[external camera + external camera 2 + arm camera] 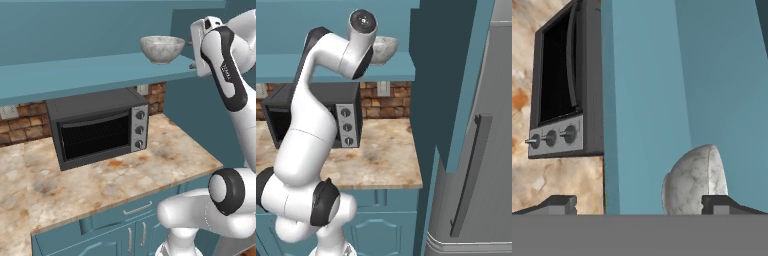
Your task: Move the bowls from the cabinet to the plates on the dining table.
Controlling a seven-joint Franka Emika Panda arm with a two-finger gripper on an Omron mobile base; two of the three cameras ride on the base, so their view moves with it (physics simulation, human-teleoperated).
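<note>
Marbled bowl (162, 48) on the teal shelf (90, 75) of the cabinet, above and to the right of the toaster oven (97, 127); round, deep, grey-white and stone-veined, probably rigid, fairly heavy, smooth enough to slip and liable to chip; the thin rim is judged the best hold, one finger inside the wall, one outside. Gripper (639, 202) beside the bowl, jaws spread wide, holding nothing.

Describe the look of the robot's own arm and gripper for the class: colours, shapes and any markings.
The smooth white arm is built of rounded tubular segments joined by dark grey-black joint bands, one capped by a glossy dark disc. Faint grey lettering runs along a black strip near the wrist. The gripper ends in two small dark, blocky, wedge-like finger tips.
</note>
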